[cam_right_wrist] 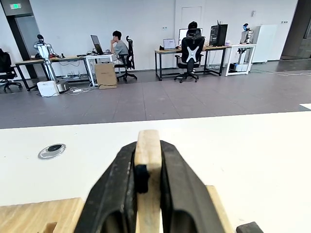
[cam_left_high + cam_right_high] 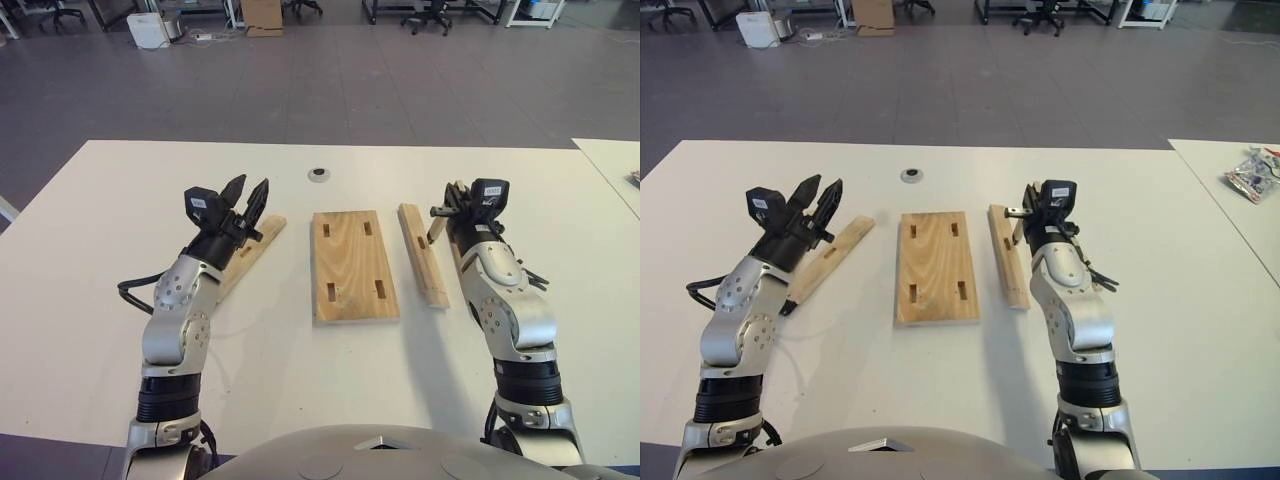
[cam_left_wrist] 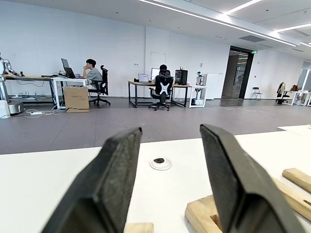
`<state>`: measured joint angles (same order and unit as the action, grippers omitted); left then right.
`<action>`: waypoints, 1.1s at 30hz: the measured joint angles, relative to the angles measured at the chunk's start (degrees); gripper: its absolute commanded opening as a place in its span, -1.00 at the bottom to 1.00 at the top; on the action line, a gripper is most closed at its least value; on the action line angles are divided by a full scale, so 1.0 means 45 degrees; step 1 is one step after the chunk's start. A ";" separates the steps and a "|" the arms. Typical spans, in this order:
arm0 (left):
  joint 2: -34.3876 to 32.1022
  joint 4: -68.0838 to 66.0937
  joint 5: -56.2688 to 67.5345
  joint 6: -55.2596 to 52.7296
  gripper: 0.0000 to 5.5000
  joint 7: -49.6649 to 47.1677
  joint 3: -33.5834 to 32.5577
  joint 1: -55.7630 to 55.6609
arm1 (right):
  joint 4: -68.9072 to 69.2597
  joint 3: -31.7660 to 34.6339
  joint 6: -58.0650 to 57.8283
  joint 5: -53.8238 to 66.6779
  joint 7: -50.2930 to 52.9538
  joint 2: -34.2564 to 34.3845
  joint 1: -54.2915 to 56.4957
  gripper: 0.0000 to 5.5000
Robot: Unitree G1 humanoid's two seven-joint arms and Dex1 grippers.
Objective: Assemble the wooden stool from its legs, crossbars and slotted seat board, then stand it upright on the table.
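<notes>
Four slots [image 2: 327, 229] are cut in the seat board [image 2: 355, 265], which lies flat in the middle of the counter [image 2: 150, 180] with nothing fitted into it, so we judge the assembly barely begun: this is the gathering of the first part.

The right claw [image 1: 147, 150] is clenched on a thin stick [image 1: 148, 204], holding it on end just beside the far end of a right-hand bar [image 2: 422, 255]. The left claw [image 2: 252, 186] is released, its fingers spread, and hangs above the far end of the left-hand bar [image 2: 250, 252] without touching it.

The next move, as we read it, calls for one of two things. Either the stick is carried over and its end lined up squarely with a slot, or the left claw drops onto its bar and closes. Either way the board lies loose and could slide when pressed.

We count:
- one seat board
- three long bars lying flat, one to the left of the board and two to the right, close to it
- one stick in the grasp

The outer right-hand bar lies partly under the right arm. A round cable port [image 2: 318, 174] sits in the counter beyond the board.
</notes>
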<state>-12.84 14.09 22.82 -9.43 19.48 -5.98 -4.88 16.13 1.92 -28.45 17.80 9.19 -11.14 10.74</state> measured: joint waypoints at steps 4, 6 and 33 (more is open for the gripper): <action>0.0000 -0.0062 -0.0080 -0.0004 -0.20 0.0000 -0.0012 -0.0002 | -0.0423 0.0082 0.0052 -0.0090 -0.0253 0.0411 0.0004 -0.85; 0.0001 -0.0086 -0.0089 -0.0004 -0.20 0.0002 -0.0044 -0.0002 | -0.0433 0.0079 0.0065 -0.0280 -0.0319 0.0572 0.0014 -0.85; -0.0174 -0.0225 -0.0359 0.0801 -0.20 0.0319 -0.0298 0.0009 | -0.2215 -0.0582 0.4765 -0.0939 -0.5144 0.0532 -0.2091 -0.85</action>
<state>-13.63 13.08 21.20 -5.82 20.91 -7.33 -4.84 6.16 -0.70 -7.01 13.58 -13.96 -8.75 1.33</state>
